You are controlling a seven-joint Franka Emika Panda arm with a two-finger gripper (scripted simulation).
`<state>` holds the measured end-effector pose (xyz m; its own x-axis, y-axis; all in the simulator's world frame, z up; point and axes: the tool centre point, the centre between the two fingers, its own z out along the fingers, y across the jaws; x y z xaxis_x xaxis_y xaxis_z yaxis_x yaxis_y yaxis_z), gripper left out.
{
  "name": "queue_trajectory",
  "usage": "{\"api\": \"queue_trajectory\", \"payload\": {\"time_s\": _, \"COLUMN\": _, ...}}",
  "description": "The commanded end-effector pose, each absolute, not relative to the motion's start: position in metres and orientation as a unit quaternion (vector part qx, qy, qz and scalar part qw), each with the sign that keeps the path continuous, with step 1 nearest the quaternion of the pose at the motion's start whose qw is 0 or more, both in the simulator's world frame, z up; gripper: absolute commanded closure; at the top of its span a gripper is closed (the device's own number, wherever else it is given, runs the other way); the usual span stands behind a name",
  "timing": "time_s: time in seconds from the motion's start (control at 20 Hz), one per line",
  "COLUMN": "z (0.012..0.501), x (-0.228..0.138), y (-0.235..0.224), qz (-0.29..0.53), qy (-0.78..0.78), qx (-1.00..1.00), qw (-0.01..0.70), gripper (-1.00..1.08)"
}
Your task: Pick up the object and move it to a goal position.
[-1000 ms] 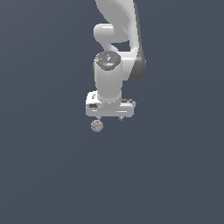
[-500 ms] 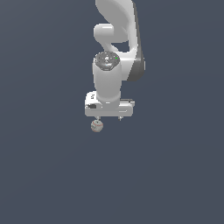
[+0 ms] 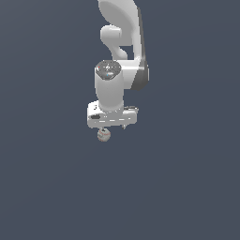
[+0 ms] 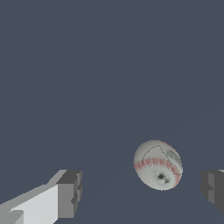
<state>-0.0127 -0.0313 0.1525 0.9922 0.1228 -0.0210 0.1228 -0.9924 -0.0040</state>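
Ball (image 4: 157, 165), just one, off-white with red stitching, lying on the plain grey floor (image 3: 187, 187) between the two spread fingers (image 4: 69, 192) of the single gripper (image 4: 142, 192), untouched, nearer one finger than the other.

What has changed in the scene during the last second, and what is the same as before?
Little changed visibly. The arm turned only slightly, with its gripper just above the ball. Nothing was taken hold of or let go. The ball lies where it was, and in the wrist view it sits between the open jaws, closer to one finger than the other, touching neither.
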Motion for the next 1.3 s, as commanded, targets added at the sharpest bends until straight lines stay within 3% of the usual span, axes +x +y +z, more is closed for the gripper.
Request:
{"api": "queue_trajectory", "payload": {"time_s": 0.0, "z": 0.146, "x": -0.016, "y": -0.038, "qz": 0.010, "qy": -0.086, "qx": -0.996, "qw": 0.001, "gripper": -0.92}}
{"api": "queue_trajectory", "payload": {"time_s": 1.25, "z": 0.098, "x": -0.045, "y": -0.087, "qz": 0.000, "qy": -0.277, "qx": -0.961, "qw": 0.000, "gripper": -0.92}}
